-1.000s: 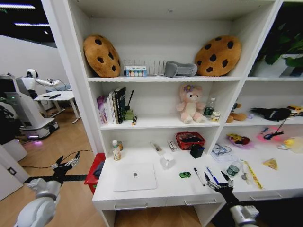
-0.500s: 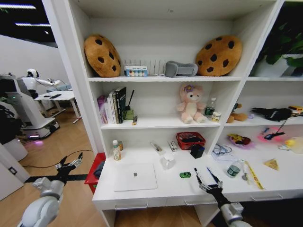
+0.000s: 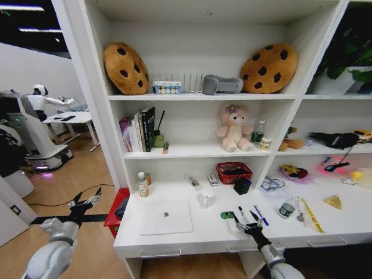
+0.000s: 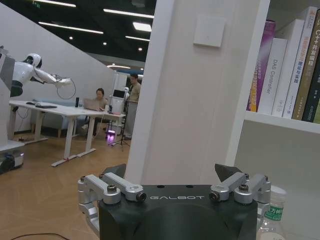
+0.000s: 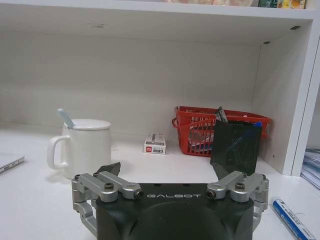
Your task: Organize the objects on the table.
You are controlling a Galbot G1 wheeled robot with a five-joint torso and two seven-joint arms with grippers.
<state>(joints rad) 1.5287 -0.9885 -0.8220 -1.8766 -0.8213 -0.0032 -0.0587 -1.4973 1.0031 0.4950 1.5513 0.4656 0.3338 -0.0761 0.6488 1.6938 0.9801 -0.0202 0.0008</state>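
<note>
On the white table (image 3: 197,237) a closed silver laptop (image 3: 165,217) lies at the front left. Right of it come a tiny green toy car (image 3: 227,215), a black pen (image 3: 241,211), a blue pen (image 3: 261,217) and a green-labelled tin (image 3: 285,209). My right gripper (image 3: 246,222) hovers open over the desk's front, just in front of the black pen and between the car and the blue pen, holding nothing. The right wrist view shows its open fingers (image 5: 107,169) and the blue pen (image 5: 292,221) off to one side. Off the desk's left end my left gripper (image 3: 86,203) hangs open over the floor.
Behind the pens stand a white mug (image 5: 85,146) with a spoon, a red basket (image 5: 220,131) and a black mesh holder (image 5: 235,146). A small bottle (image 3: 142,185) stands at the back left. Shelves with books (image 4: 280,75) rise above. A red bin (image 3: 115,208) sits left of the desk.
My right gripper has moved left and farther over the desk, from the front edge by the blue pen to beside the black pen. The left gripper barely moved.
</note>
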